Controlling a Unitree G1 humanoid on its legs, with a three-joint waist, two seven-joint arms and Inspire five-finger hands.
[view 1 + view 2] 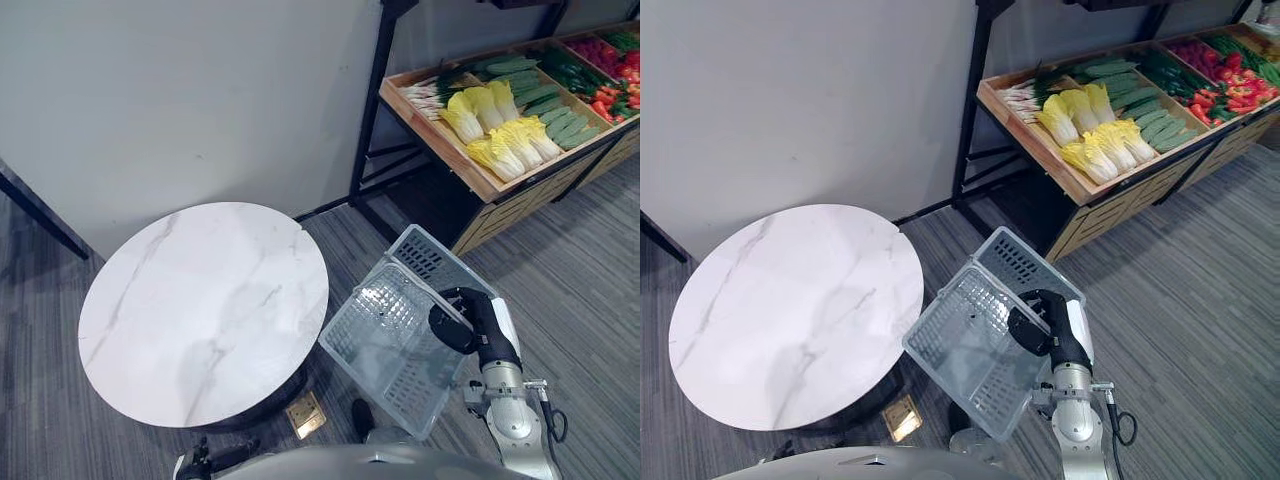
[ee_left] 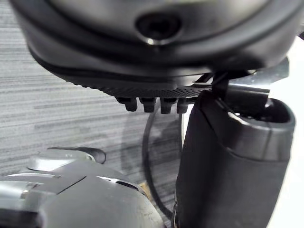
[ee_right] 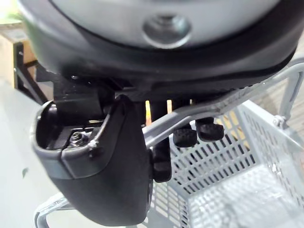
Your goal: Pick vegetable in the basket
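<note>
Item: basket (image 1: pixel 385 330), grey mesh, empty; lower centre-right of frame, just beside the round marble desk (image 1: pixel 200 310). It hung tilted, mouth turned toward upper left.
Right hand (image 1: pixel 462 318): curled round the basket's wire handle.
Left hand (image 2: pixel 156 57): open, holding nothing.
Vegetables: cabbages (image 1: pixel 495 125) on the shelf (image 1: pixel 435 145), upper right, well apart from the basket; long axes slanted upper left to lower right, stem ends unclear.
Handling: the handle probably wanted clamping firmly, the mouth levelling upward, and the shelf approaching first.

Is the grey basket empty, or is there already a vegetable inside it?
Empty. The basket shows a bare mesh bottom in both eye views; the right hand grips its handle, the vegetables lie on the shelf.
</note>
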